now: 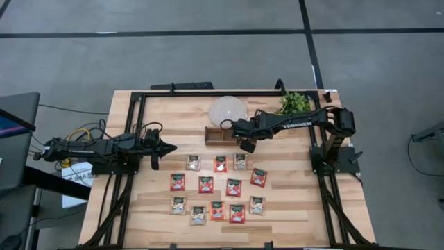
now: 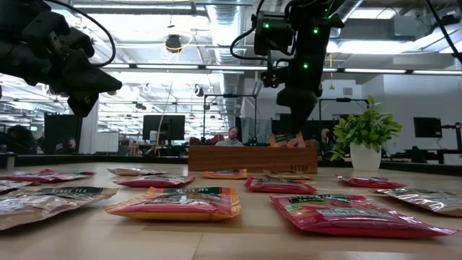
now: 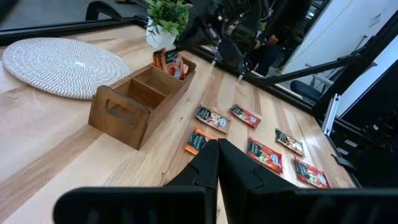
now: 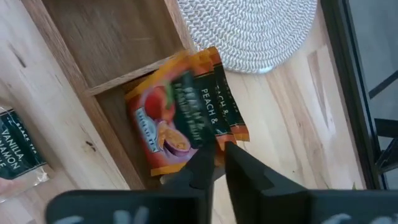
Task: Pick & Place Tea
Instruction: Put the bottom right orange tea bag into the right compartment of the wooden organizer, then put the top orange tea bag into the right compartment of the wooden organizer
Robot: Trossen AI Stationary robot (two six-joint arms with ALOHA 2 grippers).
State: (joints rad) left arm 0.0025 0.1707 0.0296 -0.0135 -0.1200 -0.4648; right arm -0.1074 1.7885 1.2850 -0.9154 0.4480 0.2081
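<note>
The brown wooden tray (image 1: 216, 135) stands at mid-table. Orange tea sachets (image 4: 177, 118) stand on edge in its end compartment on the plant's side, also seen in the left wrist view (image 3: 169, 61). My right gripper (image 4: 217, 155) hangs over that compartment, slanting down, its fingertips a little apart around the upper corner of the front sachet. Several red and pale tea sachets (image 1: 218, 187) lie flat on the table nearer the front edge. My left gripper (image 1: 170, 147) waits shut at the table's left, touching nothing. My right gripper has the front sachet's upper corner (image 4: 229, 138) between its fingertips, which stand slightly apart; whether they touch it I cannot tell. The fingers come from above, slanting. The sachet stands tilted in the tray's end compartment, its lower edge inside, leaning on the sachet behind it.
A round woven mat (image 1: 227, 111) lies just behind the tray. A small potted plant (image 1: 295, 104) stands at the back right. The tray's other two compartments (image 3: 134, 93) hold nothing. Black frame rails (image 1: 208, 92) run along the table's edges.
</note>
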